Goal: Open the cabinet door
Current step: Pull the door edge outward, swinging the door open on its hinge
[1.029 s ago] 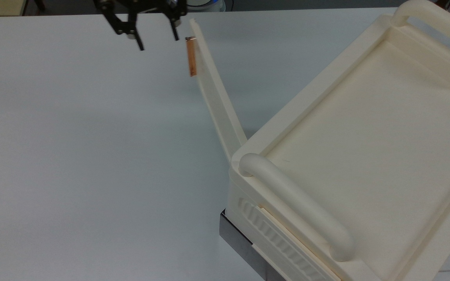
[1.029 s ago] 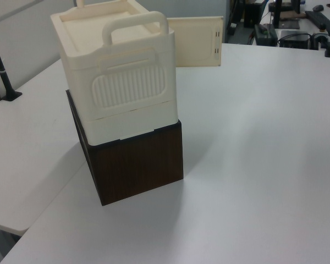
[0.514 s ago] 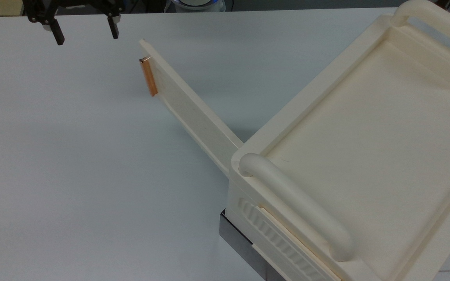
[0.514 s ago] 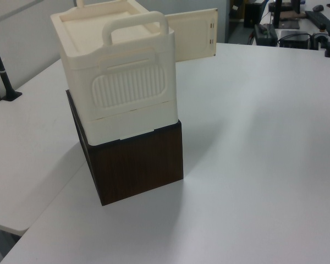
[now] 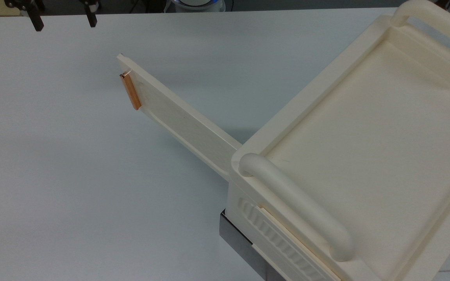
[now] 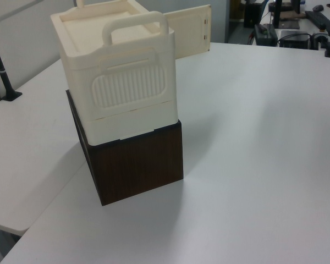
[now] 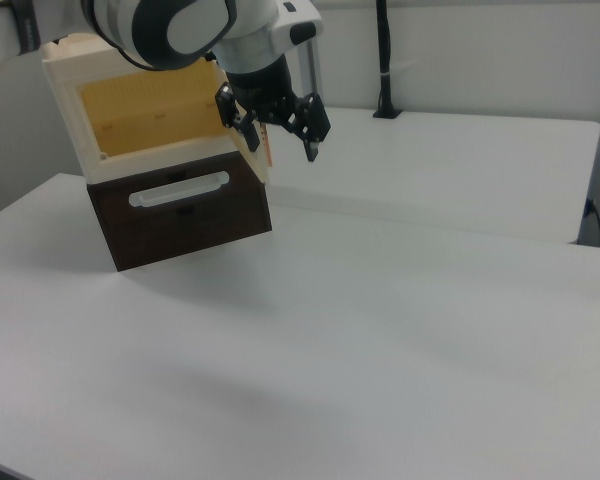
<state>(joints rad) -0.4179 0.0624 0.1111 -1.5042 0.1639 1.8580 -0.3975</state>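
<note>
Two fingers of the gripper (image 5: 61,21) are standing spread apart, gripping nothing. Right of it and below in the top view, the door (image 5: 178,117) is hanging wide open off the cabinet (image 5: 365,156), handle (image 5: 130,91) untouched. Unheld, the door is staying open.

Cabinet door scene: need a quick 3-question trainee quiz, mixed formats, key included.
1. True or false: the gripper holds the copper handle.
2. The cabinet door is: A) shut B) swung wide open C) lying on the table.
3. In the right view, what colour is the cabinet interior?

Key:
1. False; it is open and hangs apart from the handle, toward the top view's upper left.
2. B.
3. Yellow-orange.
</note>
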